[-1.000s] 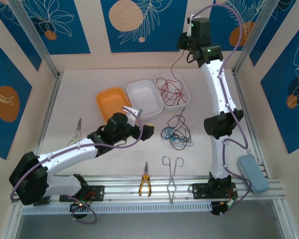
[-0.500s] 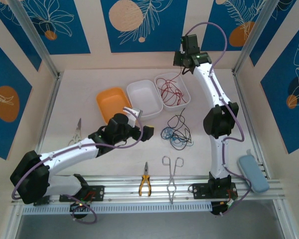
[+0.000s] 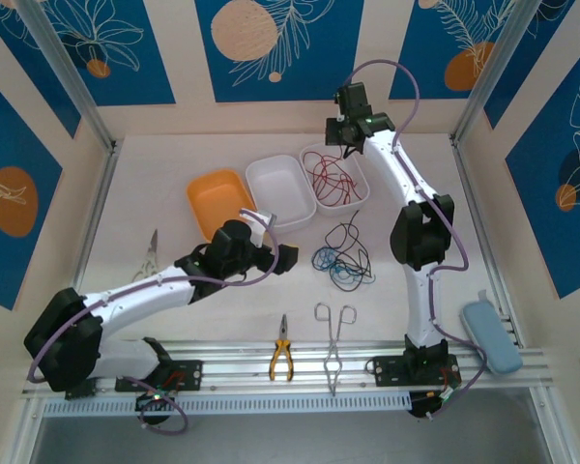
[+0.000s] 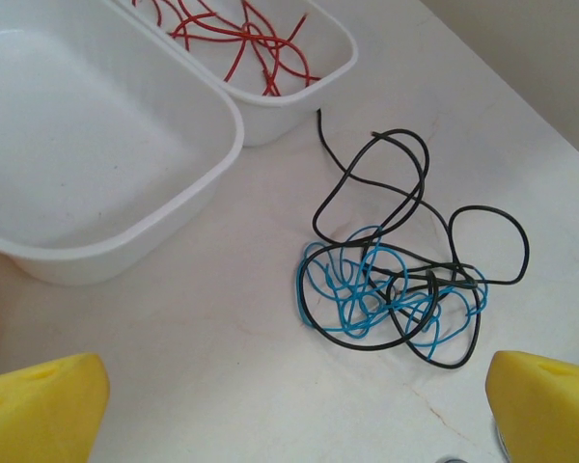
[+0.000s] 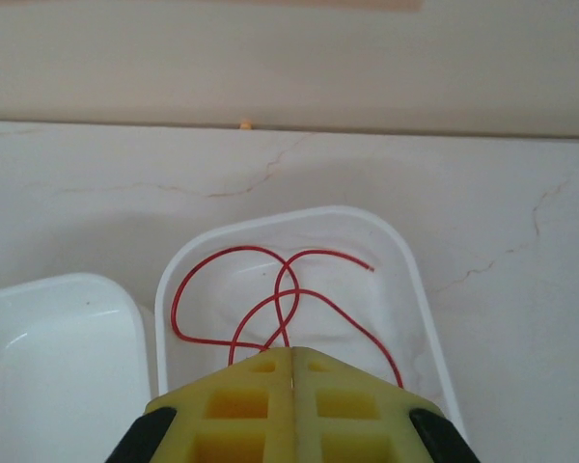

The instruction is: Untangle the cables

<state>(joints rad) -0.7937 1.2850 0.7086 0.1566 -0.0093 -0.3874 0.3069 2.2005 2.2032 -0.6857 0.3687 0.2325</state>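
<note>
a: where do we stand with the red cable (image 5: 286,289)?

b: most of it lies looped in the far white tray (image 5: 299,208), already clear of the other two. one end runs up into the right claw (image 5: 291,359), whose pads are pressed together with the strand pinched in the seam. we judge this as the drop-off step for the red one.

a: so the next move?

b: we part those pads over the tray so the end falls inside the rim, not across it. the strand is springy, so we expect it may flick out if released high.

a: and the rest?

b: the black cable (image 4: 386,137) and the blue cable (image 4: 336,289) sit knotted together on the table (image 4: 174,367), just beside the tray's near corner. the blue is a tight curly bundle, and the black throws wide loops through and around it.

a: the left claw (image 4: 294,410)?

b: it hangs above that knot, pads spread wide with nothing between them. the middle tray (image 4: 77,125) beside it holds nothing. we think one loose black loop is the place to grip.
</note>
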